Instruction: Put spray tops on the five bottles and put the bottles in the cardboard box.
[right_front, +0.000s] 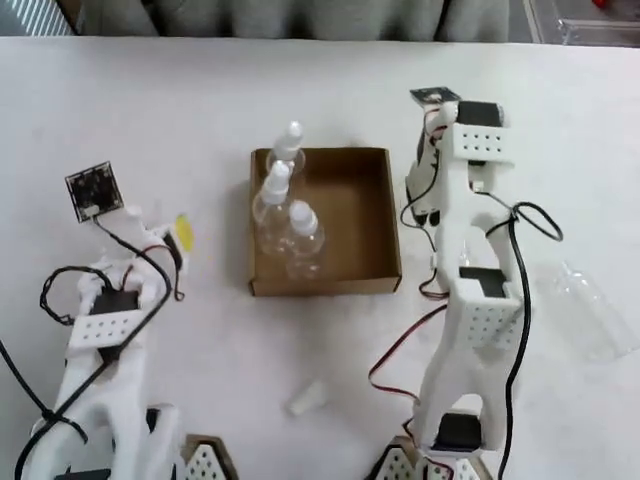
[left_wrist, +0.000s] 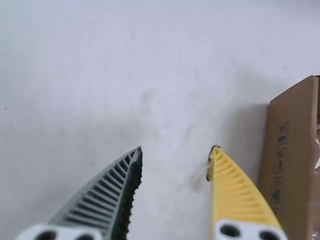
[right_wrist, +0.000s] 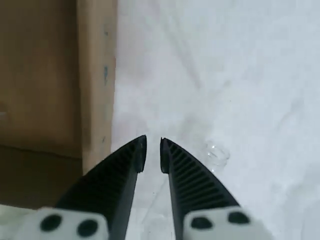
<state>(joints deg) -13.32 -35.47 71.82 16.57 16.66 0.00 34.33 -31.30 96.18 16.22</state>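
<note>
High view
Cardboard box (right_front: 370, 215): open, in the middle of the table (right_front: 200, 100), between the two arms.
Capped bottles (right_front: 272, 200): three clear ones lie inside the box along its left wall, each with a white spray top on. The farthest pokes its top over the back wall.
Bare bottle (right_front: 592, 312): a clear one out on the table, well apart from the box, on the far side of the right arm (right_front: 470, 310). It seems to lie on its side with no top, though it is faint.
Loose spray top (right_front: 308, 398): white, lying on the table in front of the box.
Left arm (right_front: 105, 330): over bare table to the left of the box.

Left wrist view
Left gripper (left_wrist: 175, 152): grey and yellow fingers spread wide, empty, above bare table with the box's outer wall just beside.

Right wrist view
Right gripper (right_wrist: 153, 142): black fingers drawn almost together, only a slit between, holding nothing, just outside the box wall.

Progress
Done: three of five bottles capped and boxed.
Left: likely capping the bare bottle with the loose top, boxing it, then a fifth bottle.
</note>
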